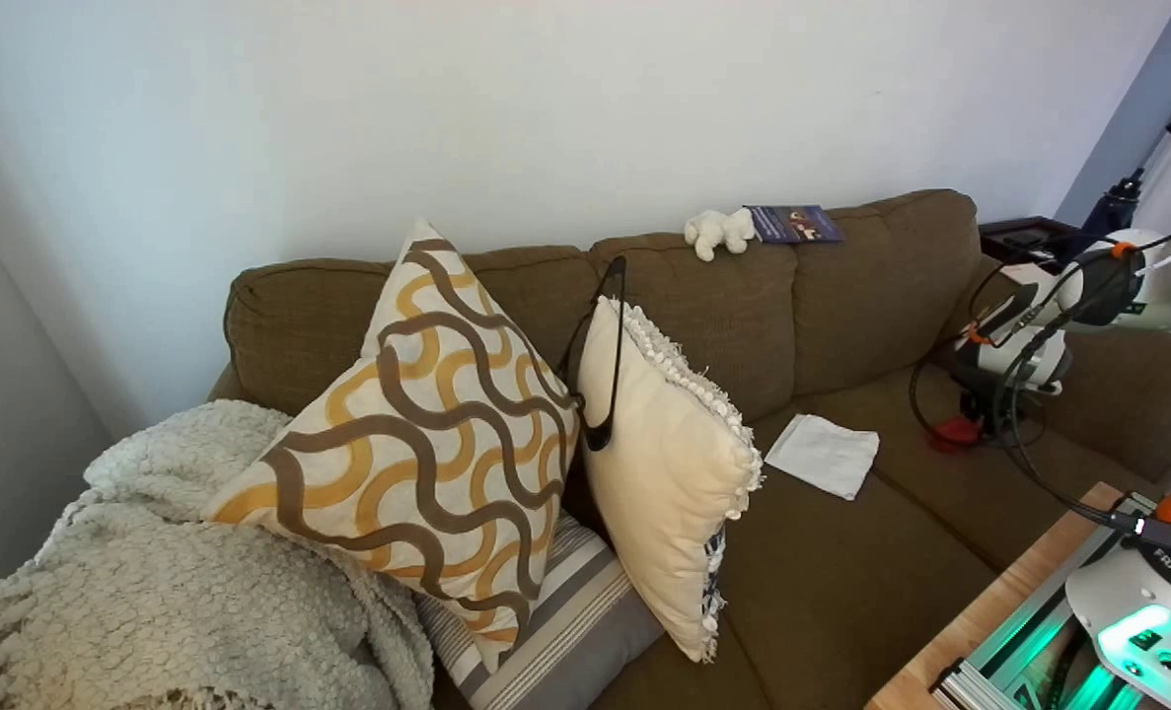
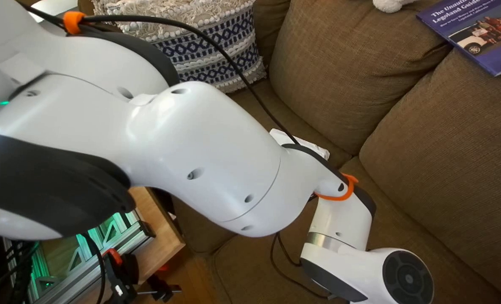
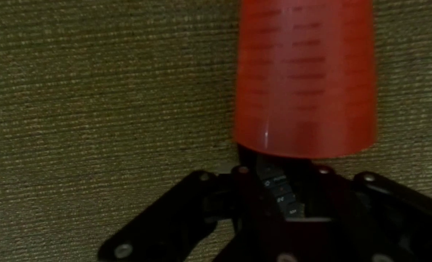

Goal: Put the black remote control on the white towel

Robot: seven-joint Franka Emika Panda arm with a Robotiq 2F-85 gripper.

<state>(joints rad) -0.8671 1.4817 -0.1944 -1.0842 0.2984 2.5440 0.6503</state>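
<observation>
1 claw point(image 3: 280, 166), can't tell if clamped, 1 blk remote point(image 3: 282, 194), 1 wht towel point(image 1: 827, 456) on sofa point(image 1: 822, 582)

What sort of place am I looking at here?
Probably a living room in someone's home, though a lounge elsewhere is possible. The brown sofa, the wavy-patterned cushion propped on it and the fluffy blanket heaped at one end suggest it.
</observation>
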